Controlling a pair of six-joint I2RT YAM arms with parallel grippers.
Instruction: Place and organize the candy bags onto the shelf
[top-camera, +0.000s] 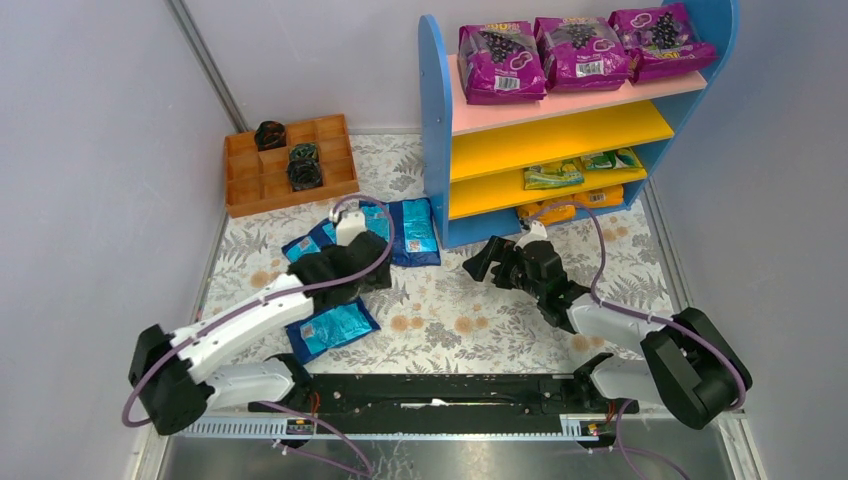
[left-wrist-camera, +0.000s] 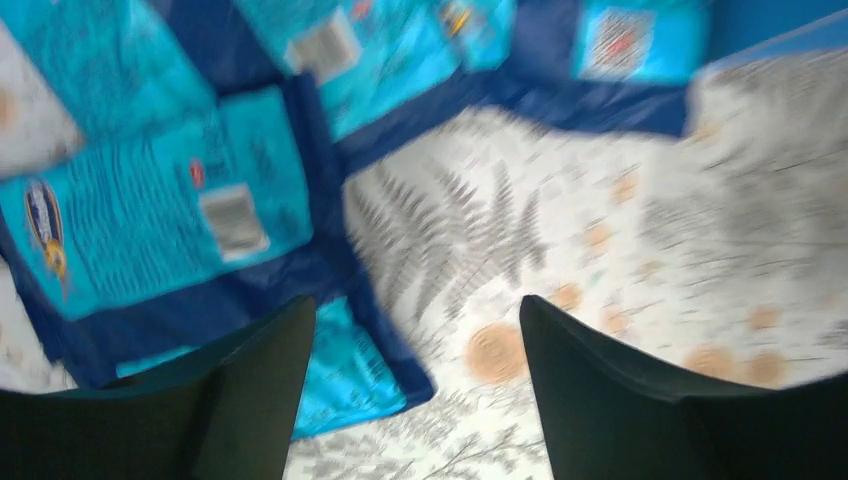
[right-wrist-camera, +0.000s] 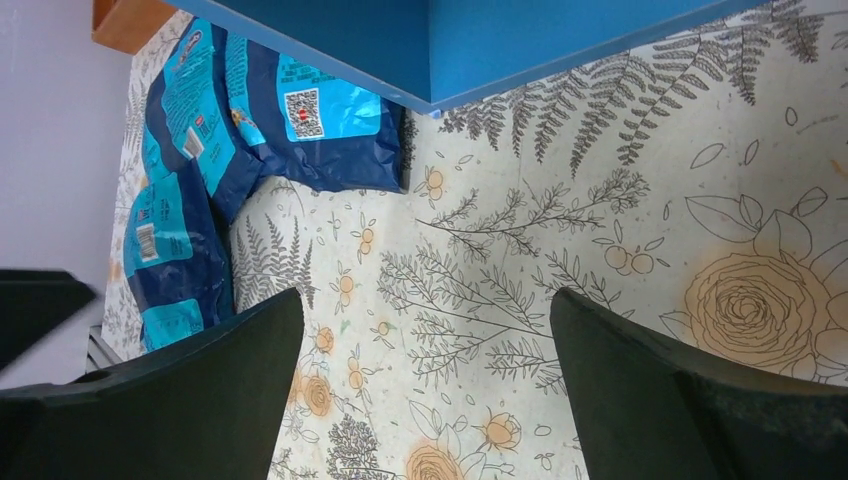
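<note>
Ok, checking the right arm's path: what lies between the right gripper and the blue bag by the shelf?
Only bare floral mat lies between the right gripper and the blue bag, as the top view shows; the right wrist view agrees.

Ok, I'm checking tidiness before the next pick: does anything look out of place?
Yes: the blue candy bags lie scattered on the table beside the shelf, overlapping at odd angles, with all the bags touching one another. Nothing looks spilled or torn.

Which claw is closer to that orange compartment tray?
Left. The left gripper hovers over blue bags just in front of the tray; the right gripper is farther off, by the shelf.
</note>
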